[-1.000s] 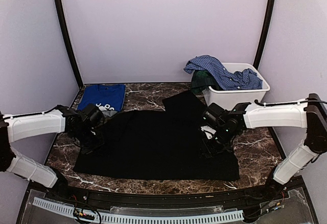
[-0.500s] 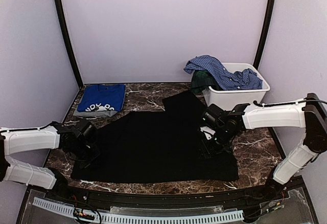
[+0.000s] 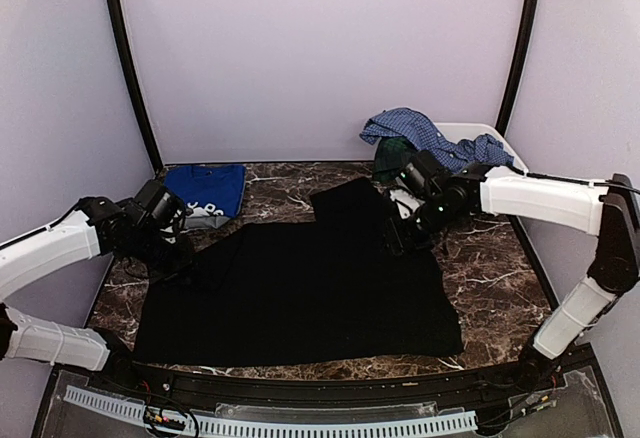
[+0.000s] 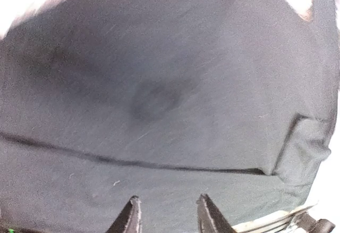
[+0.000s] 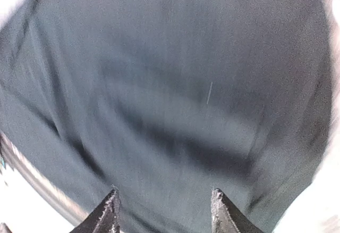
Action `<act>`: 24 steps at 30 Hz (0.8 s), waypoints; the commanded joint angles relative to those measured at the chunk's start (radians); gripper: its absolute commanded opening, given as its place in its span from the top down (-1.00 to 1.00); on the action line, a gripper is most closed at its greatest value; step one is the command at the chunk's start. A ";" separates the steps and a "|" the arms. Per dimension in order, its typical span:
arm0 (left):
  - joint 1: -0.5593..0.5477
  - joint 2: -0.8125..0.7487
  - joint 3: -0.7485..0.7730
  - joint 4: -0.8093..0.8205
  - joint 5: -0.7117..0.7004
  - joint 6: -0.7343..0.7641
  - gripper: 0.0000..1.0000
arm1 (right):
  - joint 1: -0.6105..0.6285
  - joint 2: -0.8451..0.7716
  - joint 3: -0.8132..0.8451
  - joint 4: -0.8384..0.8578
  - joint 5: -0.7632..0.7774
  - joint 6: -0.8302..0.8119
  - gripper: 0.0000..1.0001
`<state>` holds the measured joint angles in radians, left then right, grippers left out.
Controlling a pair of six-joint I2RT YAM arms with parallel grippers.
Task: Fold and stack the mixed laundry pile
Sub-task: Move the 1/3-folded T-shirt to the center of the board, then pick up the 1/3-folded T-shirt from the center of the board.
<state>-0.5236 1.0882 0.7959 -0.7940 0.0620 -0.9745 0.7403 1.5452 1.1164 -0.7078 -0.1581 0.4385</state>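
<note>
Marble-patterned dark tabletop (image 3: 490, 268) carries a large plain black garment (image 3: 300, 288), spread flat across its middle with one flap reaching toward the back. At the back right, the right arm crosses in front of a white rectangular plastic bin (image 3: 470, 128) and hides its front wall. A blue checked shirt (image 3: 410, 126) drapes over the bin's rim. A folded royal-blue printed tee (image 3: 205, 186) lies back left. The left gripper (image 4: 167, 214) and the right gripper (image 5: 164, 211) hang over the black cloth with fingers spread, gripping nothing.
</note>
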 commanded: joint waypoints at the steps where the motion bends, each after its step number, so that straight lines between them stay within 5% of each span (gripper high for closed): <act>1: 0.003 0.045 0.091 0.056 -0.064 0.200 0.16 | -0.060 0.146 0.246 0.047 0.145 -0.114 -0.06; 8: 0.006 0.146 0.158 0.155 -0.067 0.327 0.08 | -0.114 0.421 0.521 0.043 0.232 -0.203 0.01; 19: 0.005 0.251 0.150 0.228 0.016 0.387 0.12 | -0.285 0.400 0.447 0.146 0.165 -0.224 0.04; 24: 0.006 0.252 0.132 0.256 0.009 0.379 0.13 | -0.376 0.493 0.543 0.174 0.078 -0.222 0.07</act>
<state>-0.5236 1.3518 0.9478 -0.5709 0.0654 -0.6086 0.4324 1.9881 1.5852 -0.6174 -0.0391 0.2214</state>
